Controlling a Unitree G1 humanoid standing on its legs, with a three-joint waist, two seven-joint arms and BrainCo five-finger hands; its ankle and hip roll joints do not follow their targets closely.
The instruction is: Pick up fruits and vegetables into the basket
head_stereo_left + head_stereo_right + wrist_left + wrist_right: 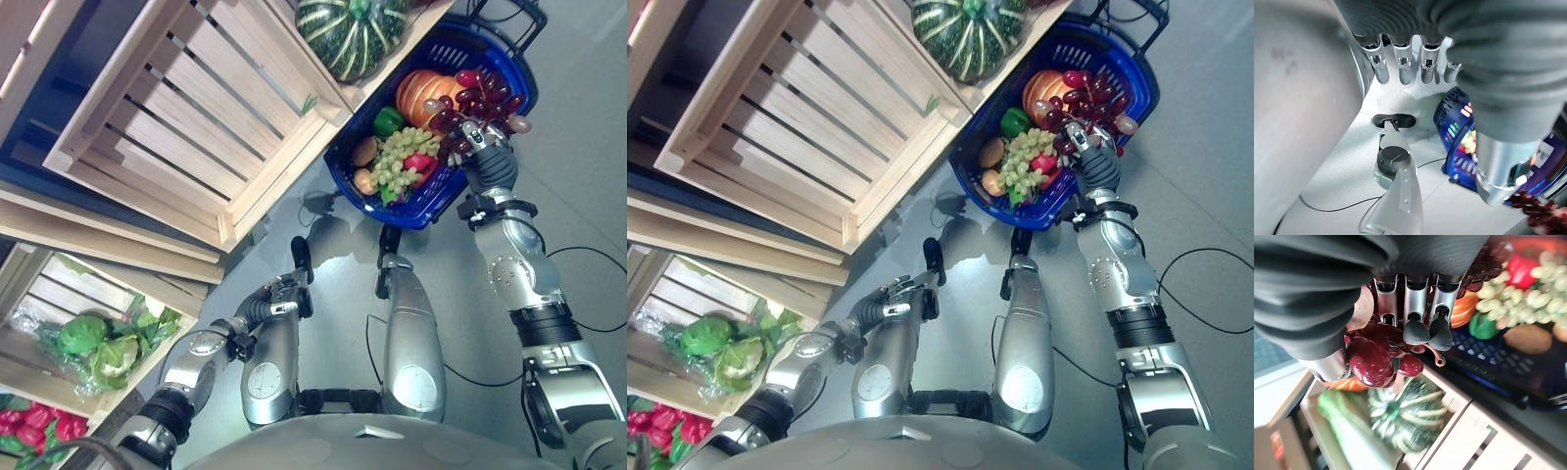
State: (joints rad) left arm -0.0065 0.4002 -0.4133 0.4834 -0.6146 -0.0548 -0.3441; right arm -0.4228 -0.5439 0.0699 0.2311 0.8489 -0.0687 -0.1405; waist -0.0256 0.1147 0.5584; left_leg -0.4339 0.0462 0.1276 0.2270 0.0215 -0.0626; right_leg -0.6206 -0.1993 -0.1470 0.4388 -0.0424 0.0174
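Red grapes (1376, 357) pinched in curled fingers (1418, 330) of right hand (480, 142), poised over far rim of blue basket (431, 211) on the floor, presumably for release among green grapes (402, 157); left hand (1410, 68) relaxed, empty, by the left leg.

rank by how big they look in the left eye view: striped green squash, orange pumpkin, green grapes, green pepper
1. Striped green squash, though cut off at the top edge.
2. Orange pumpkin and green grapes: look alike, and the pumpkin is partly hidden by red grapes, so unranked.
3. Green pepper, smallest.
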